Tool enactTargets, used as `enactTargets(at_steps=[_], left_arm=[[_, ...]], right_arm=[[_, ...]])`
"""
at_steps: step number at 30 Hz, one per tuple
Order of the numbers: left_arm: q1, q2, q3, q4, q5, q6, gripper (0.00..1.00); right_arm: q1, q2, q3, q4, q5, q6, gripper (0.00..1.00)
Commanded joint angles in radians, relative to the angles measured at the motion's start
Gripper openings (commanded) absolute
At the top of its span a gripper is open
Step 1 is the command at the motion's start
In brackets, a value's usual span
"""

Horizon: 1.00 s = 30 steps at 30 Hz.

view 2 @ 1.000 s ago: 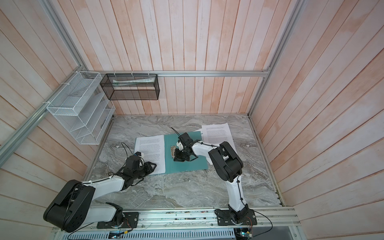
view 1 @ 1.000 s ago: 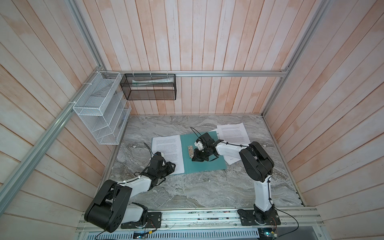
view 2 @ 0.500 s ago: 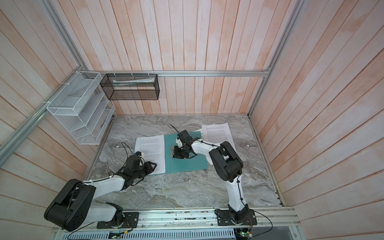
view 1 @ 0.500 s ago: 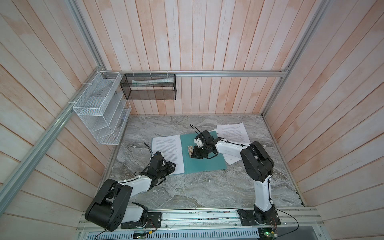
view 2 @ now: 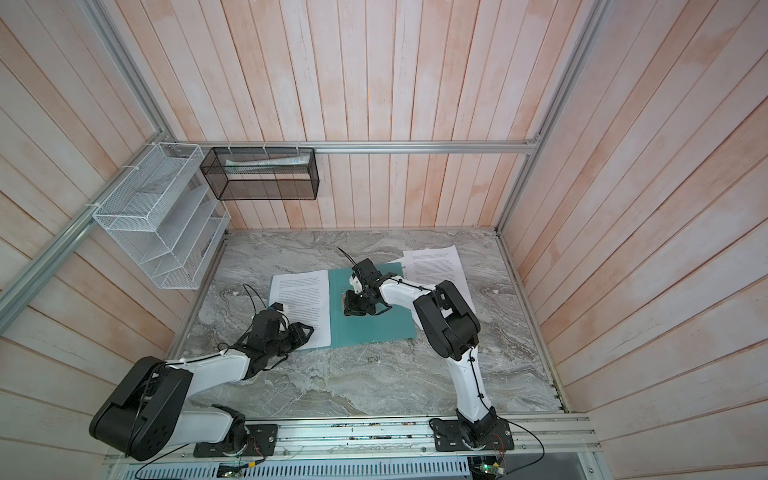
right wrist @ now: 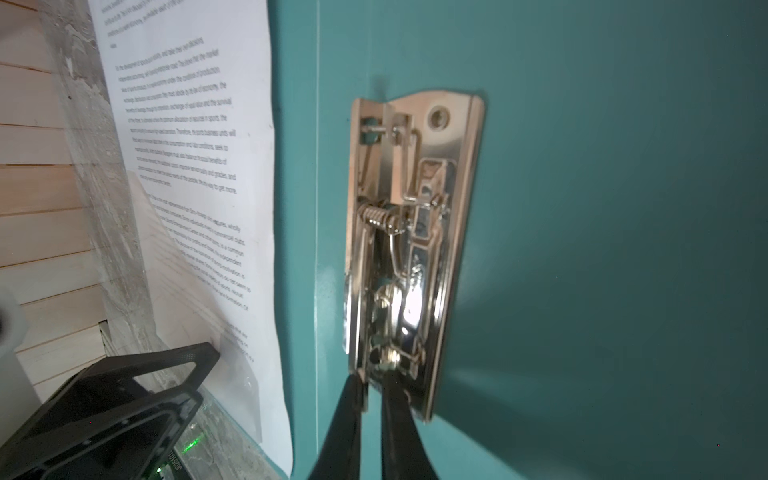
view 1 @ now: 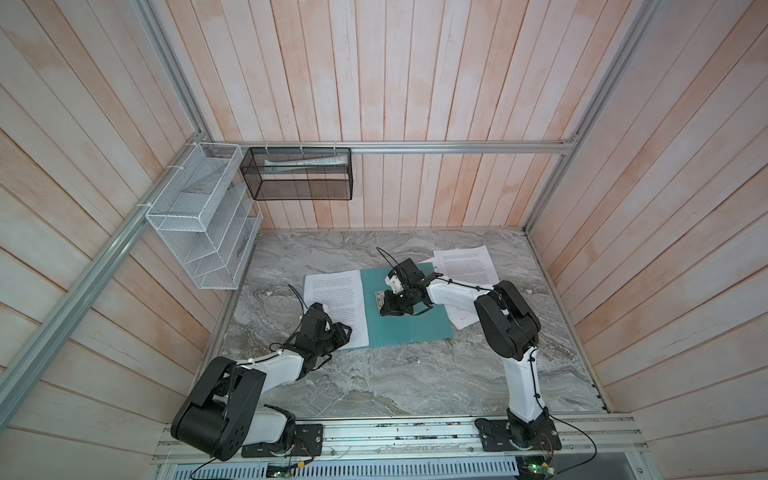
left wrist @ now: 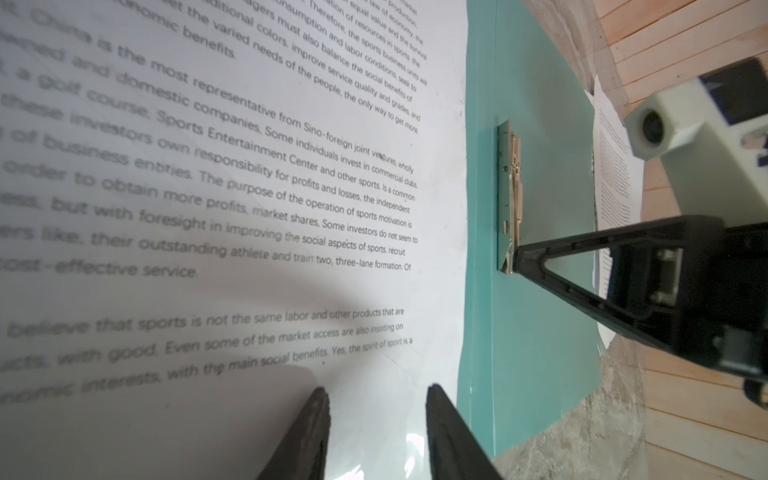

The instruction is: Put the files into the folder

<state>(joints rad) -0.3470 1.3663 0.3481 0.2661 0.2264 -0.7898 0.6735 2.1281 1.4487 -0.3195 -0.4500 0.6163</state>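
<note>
- the desk (view 1: 374, 374): grey marble top, and everything for this job lies flat on it in both top views.
- the folder (view 1: 409, 328): teal, lying open in the middle of the desk, inside face up, its left half covered by a sheet. Nothing is clipped in yet, so I'd call this early days.
- the files: the left sheet (view 1: 334, 301) lies on the folder's left half, covering nearly all of it. The far sheet (view 1: 465, 266) sits just past the folder's back right corner. The third sheet (view 1: 461, 322) pokes out from under the right arm. The other two are yet to go in.
- left gripper (left wrist: 376, 392): jaws apart with nothing between them, tips down by a corner of the left sheet. Can't tell if it's actually pressing the paper.
- right gripper (right wrist: 374, 382): clenched almost closed on the near end of the clip (right wrist: 411, 249).
- the clip: silver, with a spring, fixed just beside the folder's fold line. I reckon it has to be levered open before any paper slides under.
- writing: no brand or logo that I can spot. The left sheet reads "Sino-foreign joint ventures", "Sports Entertainment Center" and "market shares".
</note>
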Motion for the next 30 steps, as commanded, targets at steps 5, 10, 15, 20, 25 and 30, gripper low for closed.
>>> enactTargets(at_steps=[5, 10, 15, 20, 25, 30], left_arm=[[0.005, 0.043, -0.024, -0.145, -0.024, 0.009, 0.42], [0.005, 0.043, -0.024, -0.145, -0.026, 0.009, 0.42], [0.004, 0.043, -0.024, -0.144, -0.026, 0.009, 0.42], [0.005, 0.042, -0.024, -0.144, -0.027, 0.008, 0.42], [0.005, 0.038, -0.026, -0.145, -0.028, 0.008, 0.42], [0.005, 0.039, -0.026, -0.145, -0.028, 0.008, 0.42]], right_arm=[[0.005, 0.025, 0.018, -0.039, 0.005, -0.019, 0.09], [0.006, 0.028, 0.009, -0.035, -0.001, -0.02, 0.08], [0.008, 0.032, 0.001, -0.022, -0.014, -0.013, 0.08], [0.009, 0.035, -0.003, -0.018, -0.024, -0.01, 0.08], [0.009, 0.03, -0.016, -0.006, -0.027, -0.003, 0.09], [0.01, 0.031, -0.022, -0.003, -0.031, -0.002, 0.09]])
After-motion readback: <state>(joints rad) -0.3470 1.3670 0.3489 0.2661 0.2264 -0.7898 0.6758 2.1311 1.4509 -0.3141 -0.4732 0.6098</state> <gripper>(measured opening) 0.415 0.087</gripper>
